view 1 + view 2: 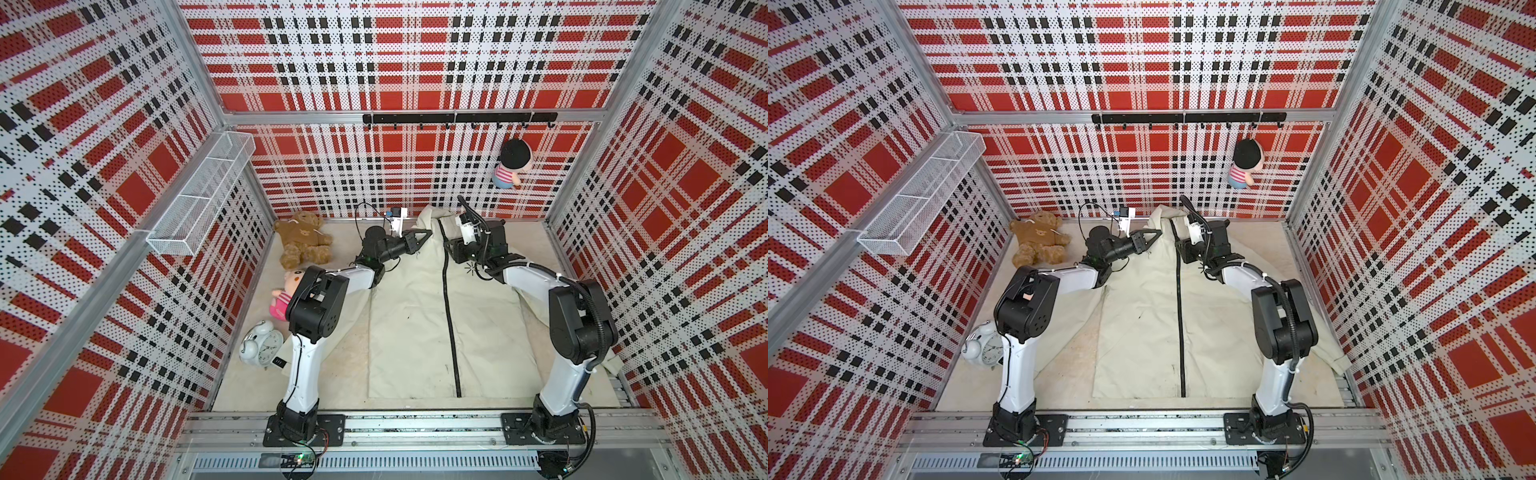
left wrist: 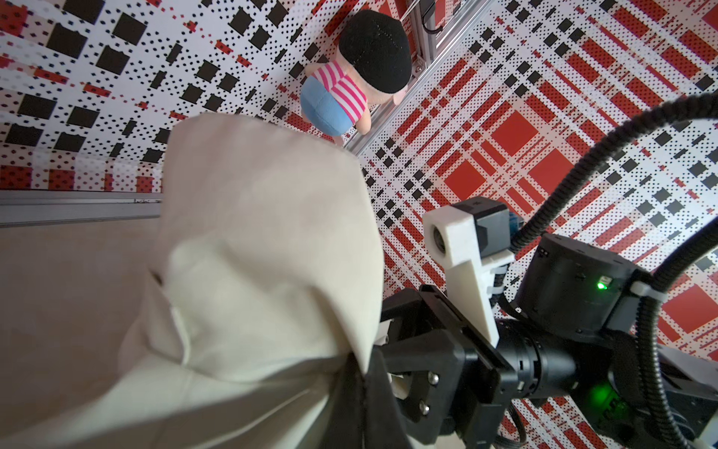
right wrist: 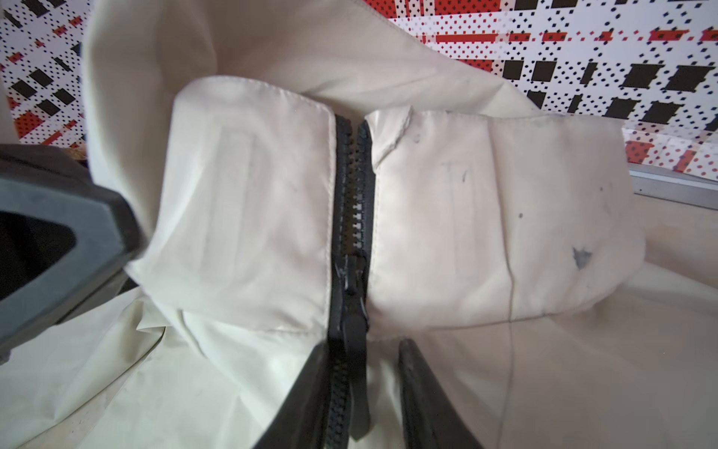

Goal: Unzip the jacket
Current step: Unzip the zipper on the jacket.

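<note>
Robot lab test cell: alu frame (image 1: 291, 118) w/ plaid-print perforated wall panels (image 1: 415, 54), left arm (image 1: 316, 307) & right arm (image 1: 577, 324) bolted to a base rail (image 1: 415, 430); teddy bear (image 1: 301, 243) & alarm clock (image 1: 262, 345) inside.

A: Jacket (image 1: 415, 328), what state?
B: Cream, long-sleeved. Spread front-up on the surface (image 1: 245, 386), hem at the near edge. Collar (image 1: 428, 222) by the far wall, raised off the surface.
A: Zipper (image 1: 449, 324)?
B: Black, straight down the middle to the hem, closed along the body. Slider (image 3: 349, 276) low on the collar, pull (image 3: 355, 342) hanging below it.
A: Marks?
B: Small black starburst logo (image 1: 471, 269) on the chest. Grey smudges on the collar.
</note>
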Action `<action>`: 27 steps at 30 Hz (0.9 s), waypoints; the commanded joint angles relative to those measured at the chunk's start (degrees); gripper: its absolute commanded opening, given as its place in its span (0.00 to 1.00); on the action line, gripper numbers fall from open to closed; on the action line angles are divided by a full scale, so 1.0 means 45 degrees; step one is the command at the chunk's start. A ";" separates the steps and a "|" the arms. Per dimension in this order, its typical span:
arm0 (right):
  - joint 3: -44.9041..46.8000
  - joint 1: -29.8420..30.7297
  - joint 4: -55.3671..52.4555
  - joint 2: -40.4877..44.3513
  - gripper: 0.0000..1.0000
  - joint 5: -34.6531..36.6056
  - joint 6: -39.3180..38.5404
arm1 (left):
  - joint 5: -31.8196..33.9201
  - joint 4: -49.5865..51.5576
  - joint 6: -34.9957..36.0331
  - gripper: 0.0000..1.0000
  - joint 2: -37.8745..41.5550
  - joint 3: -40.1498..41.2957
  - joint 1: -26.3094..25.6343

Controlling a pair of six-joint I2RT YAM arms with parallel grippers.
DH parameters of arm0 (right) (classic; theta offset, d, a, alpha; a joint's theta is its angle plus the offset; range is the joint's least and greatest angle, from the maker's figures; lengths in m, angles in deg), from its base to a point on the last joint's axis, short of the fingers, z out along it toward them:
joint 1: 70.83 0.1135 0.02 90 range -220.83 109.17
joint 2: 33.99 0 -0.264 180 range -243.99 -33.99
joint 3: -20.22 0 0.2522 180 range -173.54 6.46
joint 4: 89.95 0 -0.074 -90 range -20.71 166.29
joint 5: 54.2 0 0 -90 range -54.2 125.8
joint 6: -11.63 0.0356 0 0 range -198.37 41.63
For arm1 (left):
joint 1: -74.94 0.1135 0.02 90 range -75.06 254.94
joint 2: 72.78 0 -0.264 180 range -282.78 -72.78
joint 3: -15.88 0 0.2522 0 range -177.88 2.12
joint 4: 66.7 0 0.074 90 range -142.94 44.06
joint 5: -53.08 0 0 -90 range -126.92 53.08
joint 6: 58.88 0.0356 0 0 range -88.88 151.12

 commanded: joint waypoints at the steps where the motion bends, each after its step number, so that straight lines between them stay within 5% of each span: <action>1: 0.0153 0.0078 -0.0376 0.0254 0.37 0.0293 -0.0465 | -0.0033 -0.0687 0.0203 0.00 0.0907 0.0041 -0.0094; 13: -0.0154 0.0089 -0.0464 0.0135 0.39 -0.0691 -0.0833 | -0.0058 -0.0707 0.0216 0.00 0.1034 0.0192 -0.0121; 27: 0.0094 0.0271 -0.0617 0.0360 0.13 0.0259 -0.0730 | 0.1210 -0.0746 -0.0127 0.00 0.1058 0.0214 -0.0121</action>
